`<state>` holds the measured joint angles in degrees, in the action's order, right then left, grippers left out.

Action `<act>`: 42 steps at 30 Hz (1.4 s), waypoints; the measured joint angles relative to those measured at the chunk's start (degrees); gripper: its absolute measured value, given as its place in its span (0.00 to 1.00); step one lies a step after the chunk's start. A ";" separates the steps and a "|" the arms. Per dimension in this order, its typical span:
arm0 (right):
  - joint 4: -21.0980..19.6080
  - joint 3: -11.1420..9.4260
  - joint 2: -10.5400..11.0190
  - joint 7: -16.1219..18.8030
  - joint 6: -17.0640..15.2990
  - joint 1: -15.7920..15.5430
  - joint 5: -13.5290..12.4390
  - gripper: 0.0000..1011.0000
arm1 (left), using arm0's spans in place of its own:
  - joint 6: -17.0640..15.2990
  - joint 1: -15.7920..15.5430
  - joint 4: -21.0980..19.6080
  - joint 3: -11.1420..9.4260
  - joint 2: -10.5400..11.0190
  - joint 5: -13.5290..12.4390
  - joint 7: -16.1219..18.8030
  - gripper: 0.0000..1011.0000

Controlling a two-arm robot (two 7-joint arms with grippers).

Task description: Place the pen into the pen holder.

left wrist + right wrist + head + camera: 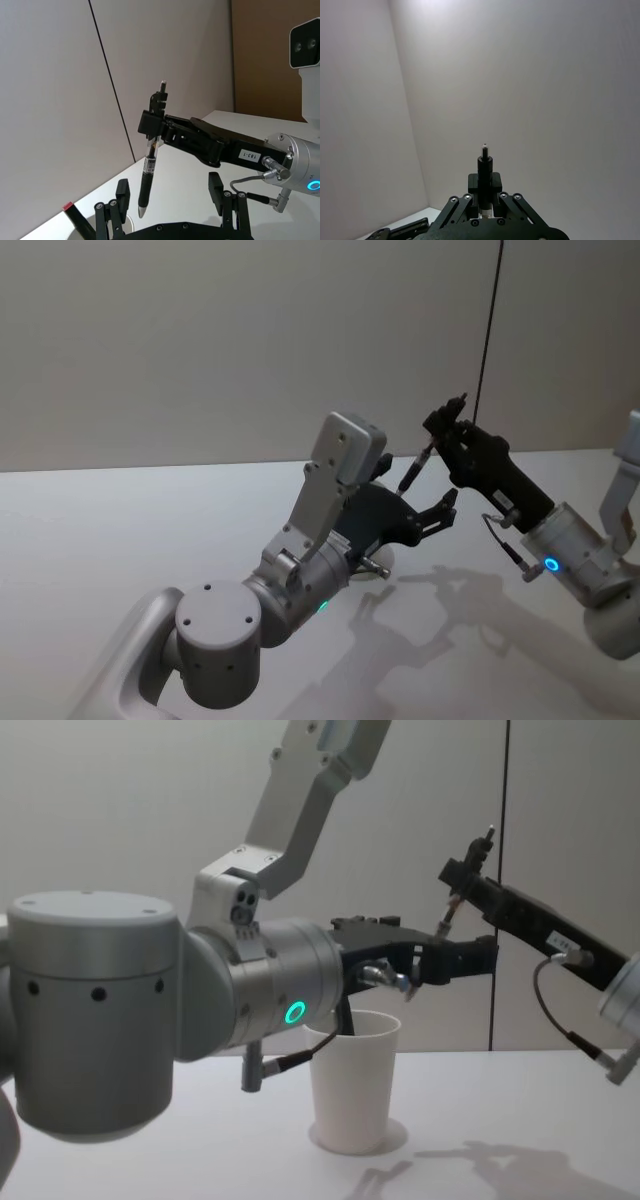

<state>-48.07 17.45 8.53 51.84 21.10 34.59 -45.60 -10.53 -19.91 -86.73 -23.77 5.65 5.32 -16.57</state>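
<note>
Right gripper (152, 120) clamps the pen (150, 165) near-upright, tip down, at 1 o'clock above the pen holder (352, 1080). Left gripper (455, 958), fingers spread and empty, hovers over the cup.

White table (120, 530), plain grey wall (200, 340) behind — dark vertical seam (488, 330)

The counter (520, 1100) is white and smooth, and it runs back to a gray wall (120, 810). One thing stands on it, the pen holder (353, 1080), a white paper cup. It stands upright near the middle, with dark shadows on the counter to its right.
</note>
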 joint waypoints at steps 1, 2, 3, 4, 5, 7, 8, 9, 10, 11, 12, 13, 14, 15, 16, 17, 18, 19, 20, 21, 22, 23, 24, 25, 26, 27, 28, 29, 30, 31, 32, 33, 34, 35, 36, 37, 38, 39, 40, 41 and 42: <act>0.53 -0.08 -0.13 0.27 -0.05 0.27 -0.53 0.14 | 0.00 0.00 0.00 0.00 0.00 0.00 0.00 0.99; 0.80 -0.14 -0.20 0.44 -0.10 0.41 -0.88 0.14 | 0.00 0.00 0.00 0.00 0.00 0.00 0.00 0.99; 1.38 -0.23 -0.34 0.70 -0.18 0.74 -1.41 0.14 | 0.00 0.00 0.00 0.00 0.00 0.00 0.00 0.99; 1.62 -0.27 -0.40 0.81 -0.21 0.90 -1.66 0.14 | 0.00 0.00 0.00 0.00 0.00 0.00 0.00 0.99; 1.88 -0.31 -0.47 0.93 -0.27 1.04 -1.95 0.14 | 0.00 0.00 0.00 0.00 0.00 0.00 0.00 0.99; 2.64 -0.43 -0.67 1.20 -0.40 1.50 -2.58 0.14 | 0.00 0.00 0.00 0.00 0.00 0.00 0.00 0.99; 2.95 -0.46 -0.75 1.28 -0.43 1.70 -2.78 0.14 | 0.00 0.00 0.00 0.00 0.00 0.00 0.00 0.99; 3.19 -0.49 -0.81 1.36 -0.46 1.84 -2.95 0.14 | 0.00 0.00 0.00 0.00 0.00 0.00 0.00 0.99; 3.66 -0.56 -0.94 1.53 -0.50 2.15 -3.30 0.14 | 0.00 0.00 0.00 0.00 0.00 0.00 0.00 0.99; 3.87 -0.58 -1.01 1.62 -0.50 2.29 -3.43 0.14 | 0.00 0.00 0.00 0.00 0.00 0.00 0.00 0.99; 4.18 -0.60 -1.10 1.70 -0.50 2.48 -3.58 0.14 | 0.00 0.00 0.00 0.00 -0.01 0.00 0.00 0.99; 4.65 -0.63 -1.21 1.85 -0.50 2.75 -3.81 0.14 | 0.00 0.00 0.00 0.00 0.00 0.00 0.00 0.99; 4.87 -0.64 -1.27 1.97 -0.50 2.87 -3.95 0.14 | 0.00 0.00 0.00 0.00 0.00 0.00 0.00 0.99; 5.15 -0.65 -1.34 2.07 -0.50 3.03 -4.06 0.14 | 0.00 0.00 0.00 0.00 0.00 0.00 0.00 0.99; 5.50 -0.66 -1.46 2.25 -0.48 3.27 -4.24 0.14 | 0.00 0.00 0.00 0.00 0.00 0.00 0.00 0.99; 5.79 -0.66 -1.52 2.36 -0.45 3.39 -4.33 0.14 | 0.00 0.00 0.00 0.00 0.00 0.00 0.00 0.99; 5.99 -0.66 -1.57 2.47 -0.42 3.50 -4.40 0.14 | 0.00 0.00 0.00 0.00 0.00 0.00 0.00 0.99; 6.21 -0.66 -1.64 2.62 -0.36 3.62 -4.52 0.14 | 0.00 0.00 0.00 0.00 0.00 0.00 0.00 0.99; 6.72 -0.65 -1.79 2.86 -0.21 3.89 -4.69 0.14 | 0.00 0.00 0.00 0.00 0.00 0.00 0.00 0.99; 6.95 -0.63 -1.85 2.99 -0.16 4.01 -4.74 0.14 | 0.00 0.00 0.00 0.00 0.00 0.00 0.00 0.99; 7.19 -0.62 -1.91 3.16 -0.07 4.14 -4.82 0.14 | 0.00 0.00 0.00 0.00 0.00 0.00 0.00 0.99; 7.76 -0.59 -2.06 3.46 0.12 4.41 -4.97 0.14 | 0.00 0.00 0.00 0.00 0.00 0.00 0.00 0.99; 7.94 -0.57 -2.11 3.60 0.24 4.50 -5.03 0.14 | 0.00 0.00 0.00 0.00 0.00 0.00 0.00 0.99; 8.29 -0.54 -2.21 3.74 0.34 4.67 -5.10 0.14 | 0.00 0.00 0.00 0.00 0.00 0.00 0.00 0.99; 8.86 -0.50 -2.35 4.08 0.61 4.92 -5.25 0.14 | 0.00 0.00 0.00 0.00 0.00 0.00 0.00 0.99; 9.18 -0.48 -2.42 4.32 0.80 5.07 -5.36 0.14 | 0.00 0.00 0.00 0.00 0.00 0.00 0.00 0.99; 9.63 -0.46 -2.53 4.49 0.92 5.27 -5.43 0.14 | 0.00 0.00 0.00 0.00 0.00 0.00 0.00 0.99; 9.85 -0.44 -2.59 4.69 1.06 5.37 -5.52 0.14 | 0.00 0.00 0.00 0.00 0.00 0.00 0.00 0.99; 10.66 -0.41 -2.78 5.12 1.35 5.75 -5.67 0.14 | 0.00 0.00 0.00 0.00 0.00 0.00 0.00 0.99; 11.05 -0.39 -2.91 5.38 1.55 5.97 -5.75 0.14 | 0.00 0.00 0.00 0.00 0.00 0.00 0.00 0.99; 11.44 -0.38 -2.97 5.56 1.70 6.11 -5.83 0.14 | 0.00 0.00 0.00 0.00 0.00 0.00 0.00 0.99; 12.35 -0.34 -3.19 5.95 2.03 6.52 -5.98 0.14 | 0.00 0.00 0.00 0.00 0.00 0.00 0.00 0.99; 12.63 -0.33 -3.26 6.14 2.18 6.65 -6.04 0.14 | 0.00 0.00 0.00 0.00 0.00 0.00 0.00 0.99; 13.18 -0.30 -3.39 6.38 2.39 6.90 -6.11 0.14 | 0.00 0.00 0.00 0.00 0.00 0.00 0.00 0.99; 14.02 -0.27 -3.59 6.78 2.72 7.29 -6.23 0.14 | 0.00 0.00 0.00 0.00 0.00 0.00 0.00 0.99; 14.60 -0.25 -3.72 6.98 2.89 7.56 -6.29 0.14 | 0.00 0.00 0.00 0.00 0.00 0.00 0.00 0.99; 15.02 -0.24 -3.82 7.22 3.09 7.77 -6.37 0.14 | 0.00 0.00 0.00 0.00 0.00 0.00 0.00 0.99; 15.45 -0.23 -3.92 7.42 3.24 7.98 -6.42 0.14 | 0.00 0.00 0.00 0.00 0.00 0.00 0.00 0.99; 16.35 -0.22 -4.12 7.80 3.53 8.41 -6.53 0.14 | 0.00 0.00 0.00 0.00 0.00 0.00 0.00 0.99; 16.99 -0.21 -4.25 7.98 3.66 8.69 -6.57 0.14 | 0.00 0.00 0.00 0.00 0.00 0.00 0.00 0.99; 17.42 -0.21 -4.36 8.21 3.88 8.90 -6.63 0.14 | 0.00 0.00 0.00 0.00 0.00 0.00 0.00 0.99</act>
<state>-30.66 17.24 4.17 60.05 24.98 43.49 -52.24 -10.53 -19.91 -86.72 -23.78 5.65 5.31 -16.57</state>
